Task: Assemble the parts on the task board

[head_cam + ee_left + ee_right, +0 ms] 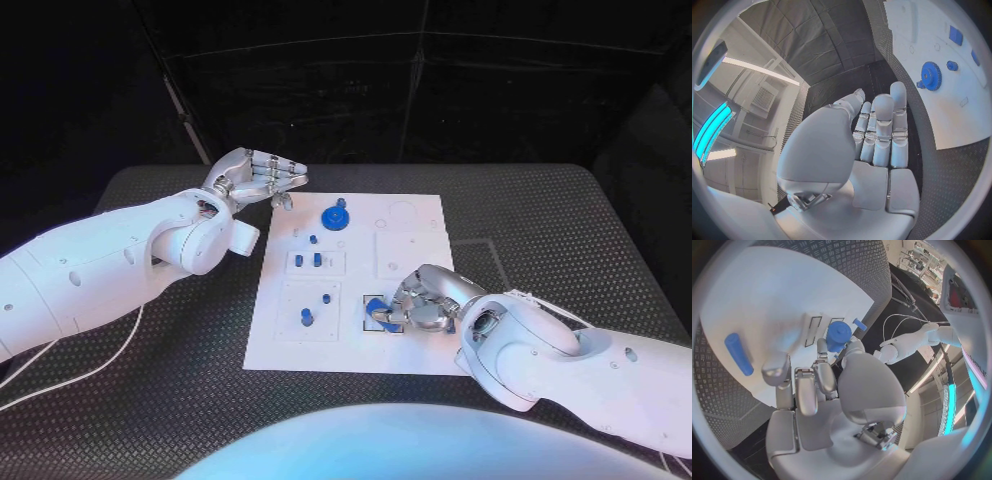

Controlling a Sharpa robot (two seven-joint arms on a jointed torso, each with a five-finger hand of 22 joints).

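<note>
The white, flat, rectangular task board lay in the middle of the black, ribbed table. The right hand, silver and jointed, rested on the board's near right part with its fingers curled down around a round blue part; it appeared to grip this piece, though the contact was partly hidden. The left hand hovered off the board's far left corner, fingers straight and close together, holding nothing. A toothed blue gear sat at the board's far middle. Small blue pegs stood near its centre, and a blue cylinder stood at its near left.
</note>
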